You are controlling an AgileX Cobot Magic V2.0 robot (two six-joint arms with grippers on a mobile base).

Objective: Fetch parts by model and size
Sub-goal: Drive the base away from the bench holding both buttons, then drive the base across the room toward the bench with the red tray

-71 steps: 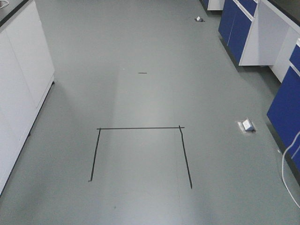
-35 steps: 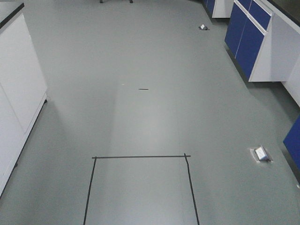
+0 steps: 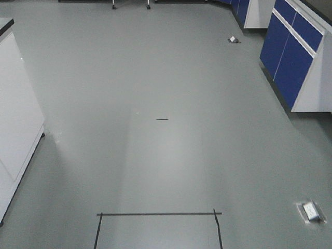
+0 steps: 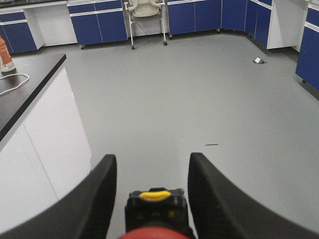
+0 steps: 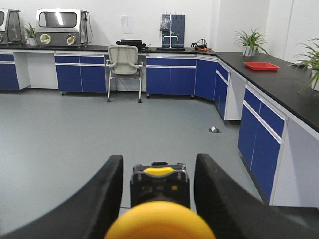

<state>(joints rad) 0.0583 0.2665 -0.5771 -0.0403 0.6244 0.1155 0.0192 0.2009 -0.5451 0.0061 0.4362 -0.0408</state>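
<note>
- Red-capped switch: sits in the left gripper. Its cap is at the bottom edge, nearest the wrist camera. Its black body with a yellow tab points away, above the grey floor.
- State of the left gripper: grasping the red-capped switch. The black fingers flank the body with a thin gap on each side. The contact point lies below the frame edge.
- Yellow-capped switch: sits in the right gripper in the same pose, cap toward the camera, black body with a yellow tab pointing away.
- State of the right gripper: grasping the yellow-capped switch, one finger on each side. The contact point is again cut off at the bottom.
- Front view: a black tape outline lies on the floor at the bottom edge, and a floor socket sits near the right edge.
- Blue cabinets stand at the right and a white counter at the left.
- Left wrist view: the counter has a black top with a white cable on it. A chair stands at the far wall.
- Right wrist view: a red tray rests on the right-hand worktop.
</note>
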